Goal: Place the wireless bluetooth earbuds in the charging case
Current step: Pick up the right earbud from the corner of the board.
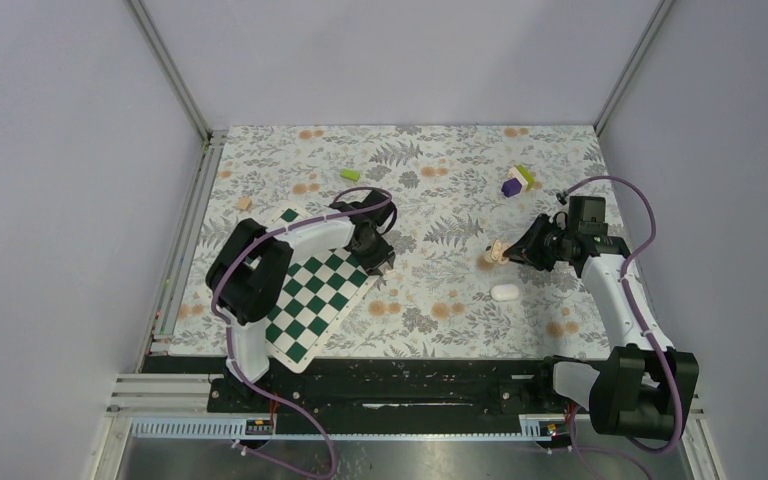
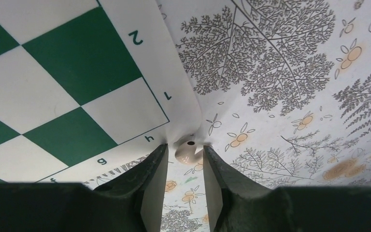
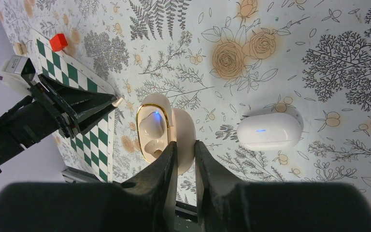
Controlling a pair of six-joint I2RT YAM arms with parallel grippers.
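Chessboard [image 1: 310, 300] is laid askew on the left part of the flower-printed bench [image 1: 430, 150]. A small tan block [image 1: 244, 203] is seen near its far corner, and a red cube [image 3: 58, 42] is seen at its edge in the right wrist view. The left fingers [image 2: 160, 159] are positioned at the board's right edge and are parted. A beige earbud [image 2: 187, 152] is framed between their tips, lying on the flowered bench top just off the board's corner marked h and 1. Whether it is touched by either finger cannot be told. A green block [image 1: 350, 175] is placed farther back, near the middle. To the right of centre, well apart from the earbud, the charging case [image 3: 154, 128] is seen open. It is cream outside with a gold rim, and a blue light glows inside. It is clamped by the right fingers [image 3: 166, 164], which are closed on its rounded shell. A white closed case [image 3: 269, 130] with a blue lamp is set near it, not touching. A purple and green block stack [image 1: 517, 181] is seen toward the right rear.
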